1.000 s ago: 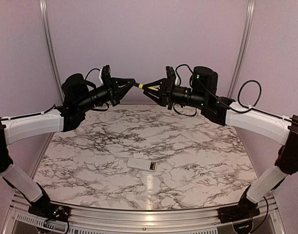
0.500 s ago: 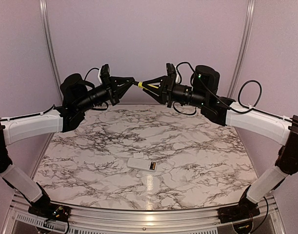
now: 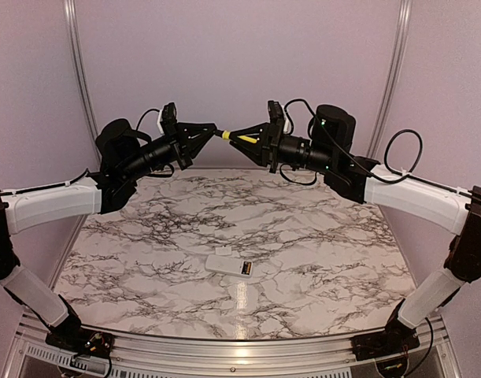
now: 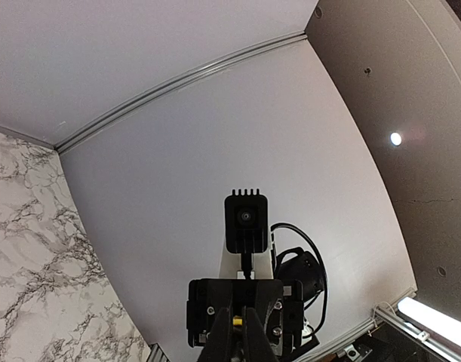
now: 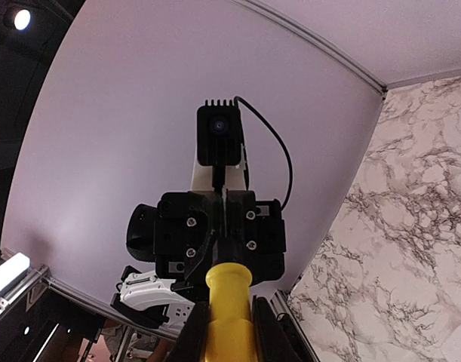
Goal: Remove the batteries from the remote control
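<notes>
Two arms raised well above the table (image 3: 342, 236), tips meeting in mid-air near the back wall.

- Right pincer (image 3: 235, 135): pinching the yellow-handled tool (image 3: 226, 135) by its handle. Right wrist view shows the yellow shaft clamped between both fingers.
- Left pincer (image 3: 215, 131): fingers drawn nearly together at the tool's dark tip. Whether they bear on it, I cannot tell.
- Remote control (image 3: 229, 264): lies flat near the front middle of the table, well apart from both pincers, nothing touching it. Dark recess at its right end, with a brassy glint there, probably the batteries (image 3: 246, 268), not yet out.

Step in hand, as judged: handing over or re-seating the tool between the arms.
- Keep one firm hold until the other is sure, or the tool drops.
- Keep the tip pointing clear of the opposite fingers.
- Afterwards one pincer should steady the remote while the tip levers at the recess; the light bar will likely skid otherwise.

Around: the marbled top, purple walls and aluminium uprights. Nothing blocks the way down.
</notes>
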Robot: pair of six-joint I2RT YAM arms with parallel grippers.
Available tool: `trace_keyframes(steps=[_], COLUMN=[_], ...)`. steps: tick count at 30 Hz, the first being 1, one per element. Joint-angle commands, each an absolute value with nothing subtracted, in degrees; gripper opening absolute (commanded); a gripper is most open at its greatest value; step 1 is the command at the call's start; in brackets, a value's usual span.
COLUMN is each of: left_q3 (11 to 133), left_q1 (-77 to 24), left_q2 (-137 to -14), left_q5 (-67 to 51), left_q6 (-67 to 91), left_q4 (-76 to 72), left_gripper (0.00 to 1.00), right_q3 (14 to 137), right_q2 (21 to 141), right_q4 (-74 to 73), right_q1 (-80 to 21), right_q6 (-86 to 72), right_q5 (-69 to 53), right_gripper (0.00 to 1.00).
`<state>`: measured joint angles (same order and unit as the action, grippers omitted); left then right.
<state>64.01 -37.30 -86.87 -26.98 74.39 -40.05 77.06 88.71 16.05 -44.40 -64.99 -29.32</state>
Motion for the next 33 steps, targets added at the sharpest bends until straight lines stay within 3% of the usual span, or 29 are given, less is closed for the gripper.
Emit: trace_keyframes(steps=[1,2,7,14,27,33], left_q3=[62.84,62.80,61.85,59.89,63.05,58.47], left_q1=[-36.35,-36.23,-35.57,-35.18,-34.98,-34.72], left_q2=[-89.65,-89.65,-88.65,-85.06,-76.00,-75.27], left_q5=[-26.95,-27.10,-27.18,-26.14,-12.50,-7.95], left_q6=[71.21,71.19,70.74,66.43,32.84,17.83], left_q4=[-33.72,-33.87,-34.38,-31.20,6.04,6.10], left_gripper=[0.00,0.05,0.56,0.96,0.99,0.99], right_q3=[80.84,81.00,81.04,81.39,86.48,84.03], right_q2=[86.93,86.87,85.60,84.49,83.88,82.19], right_q4=[20.86,19.80,11.14,1.89,-29.49,-37.46], right_q1=[-45.70,-45.73,-45.62,-45.62,-45.26,-45.18], right_q6=[-64.83,-64.44,-61.37,-58.97,-51.02,-48.32], right_q5=[-31.89,-31.66,-27.58,-23.45,-14.70,-12.52], right_gripper=[0.00,0.00,0.00,0.00,0.00,0.00])
